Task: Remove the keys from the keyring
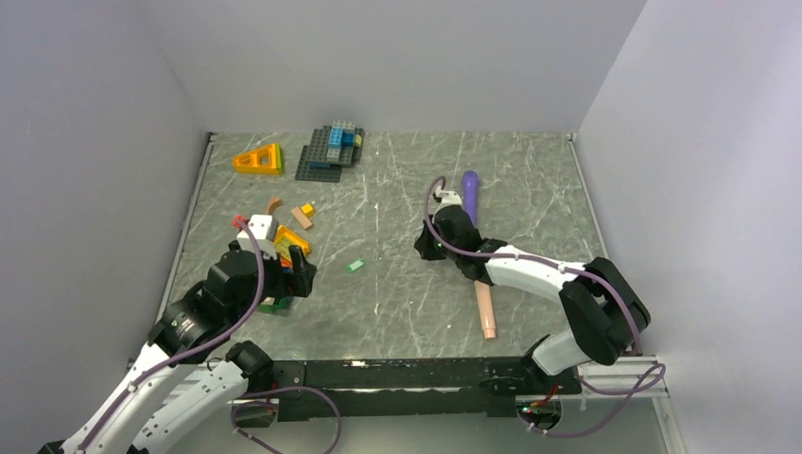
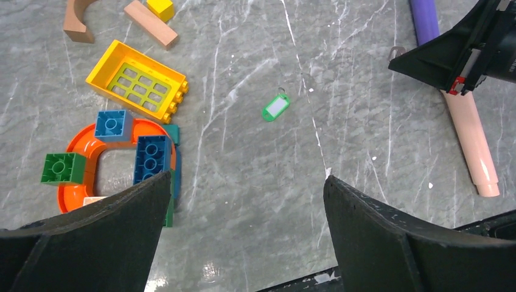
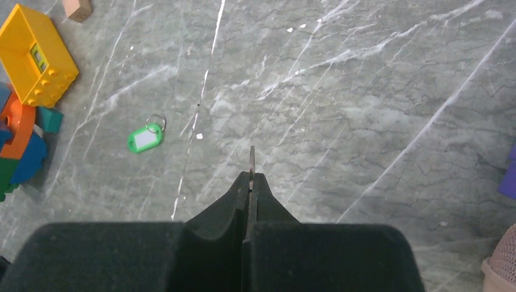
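Grey marble surface [image 1: 530, 189], walls [image 1: 397, 57] 3 sides. My L pincer [image 2: 246, 179] spread, R pincer [image 3: 250, 176] pinching thin metal bit [image 3: 252, 157]; green tag [image 2: 275, 108] mid-surface.

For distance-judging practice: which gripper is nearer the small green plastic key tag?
Right. The left gripper hangs open left of the green key tag; the right gripper, shut on a thin metal piece, sits nearer, to the right.

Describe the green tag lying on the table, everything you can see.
The green tag is a small oval of what looks like bright green plastic with a white label window. A thin metal ring sits at one end. It lies flat on the grey marbled table, alone, with nothing else touching it.
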